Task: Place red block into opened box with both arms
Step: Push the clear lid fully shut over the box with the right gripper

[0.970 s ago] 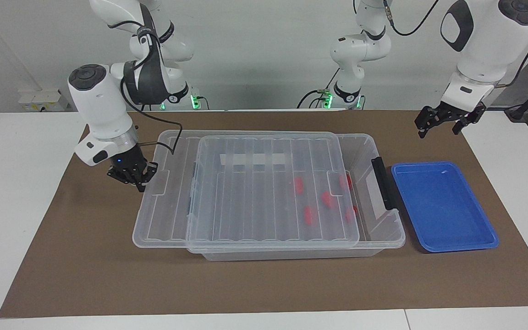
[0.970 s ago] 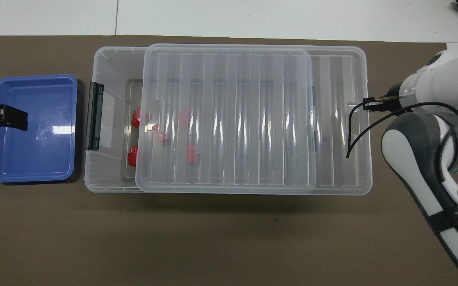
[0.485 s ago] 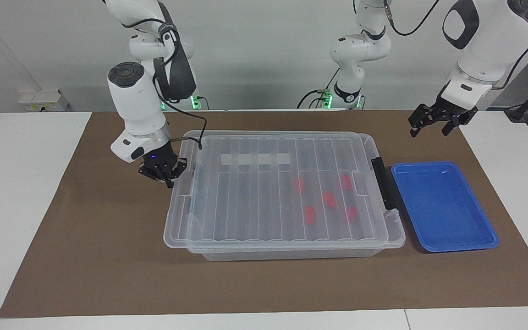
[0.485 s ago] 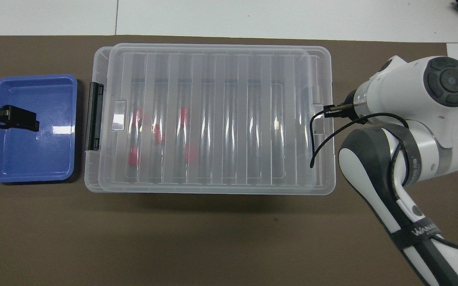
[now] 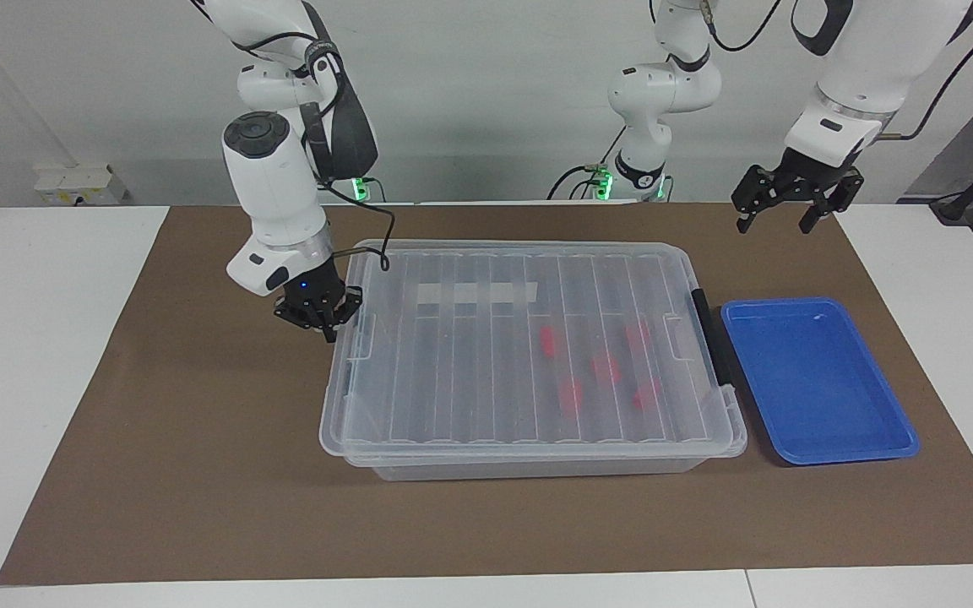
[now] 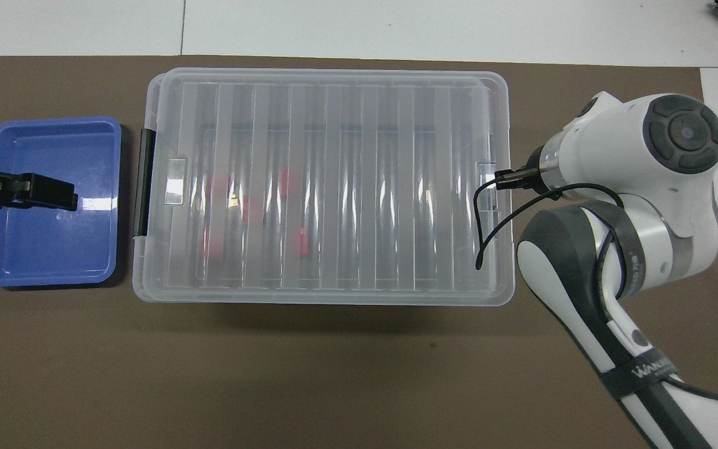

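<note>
Now the box (image 5: 537, 460) sits mid-bench on the brown mat (image 5: 199, 473), ribbed clear lid (image 5: 470, 371) covering it fully. Several red blocks show thru the lid; the red block (image 5: 606, 368) nearest their centre lies toward the black handle (image 5: 710, 338), i.e. the left arm's end. Right gripper (image 5: 323, 319) is at the lid's short edge at the right arm's end, fingers pressed together, at or touching the lid tab; can't tell which. In the facing view the blocks are at approx 3 o'clock from it, well apart. Left gripper (image 5: 782, 203) hangs w/ fingers spread, nothing in them; blue tray (image 5: 816, 447) is at approx 6 o'clock below it, blocks at approx 8 o'clock
</note>
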`<state>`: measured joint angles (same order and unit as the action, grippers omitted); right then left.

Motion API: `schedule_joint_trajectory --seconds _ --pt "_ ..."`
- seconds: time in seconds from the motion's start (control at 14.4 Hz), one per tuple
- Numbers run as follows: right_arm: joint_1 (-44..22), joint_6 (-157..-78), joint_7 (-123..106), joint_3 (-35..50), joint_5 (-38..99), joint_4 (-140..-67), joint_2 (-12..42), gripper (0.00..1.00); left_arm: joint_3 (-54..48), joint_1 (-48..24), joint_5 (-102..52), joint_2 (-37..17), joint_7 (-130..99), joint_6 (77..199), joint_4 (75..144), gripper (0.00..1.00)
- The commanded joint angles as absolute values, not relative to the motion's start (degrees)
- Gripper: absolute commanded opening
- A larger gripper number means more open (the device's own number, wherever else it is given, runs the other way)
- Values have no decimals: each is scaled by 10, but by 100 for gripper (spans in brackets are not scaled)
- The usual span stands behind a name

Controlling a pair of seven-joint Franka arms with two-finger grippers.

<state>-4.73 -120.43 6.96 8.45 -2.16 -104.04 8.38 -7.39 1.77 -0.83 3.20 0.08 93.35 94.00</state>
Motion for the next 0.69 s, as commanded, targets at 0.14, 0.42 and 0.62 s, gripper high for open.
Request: schedule_joint_trajectory --seconds 0.14,0.42,0.62 --pt "-58 -1221 76 88 -11 -1057 72 0 -59 -4 -6 46 4 936 960 100" --pt "-56 -1218 74 88 -11 -1053 73 0 -60 -7 -6 46 4 937 961 100" --pt "-41 -1205 78 86 -10 -1052 59 0 -60 -4 -6 45 4 936 961 100"
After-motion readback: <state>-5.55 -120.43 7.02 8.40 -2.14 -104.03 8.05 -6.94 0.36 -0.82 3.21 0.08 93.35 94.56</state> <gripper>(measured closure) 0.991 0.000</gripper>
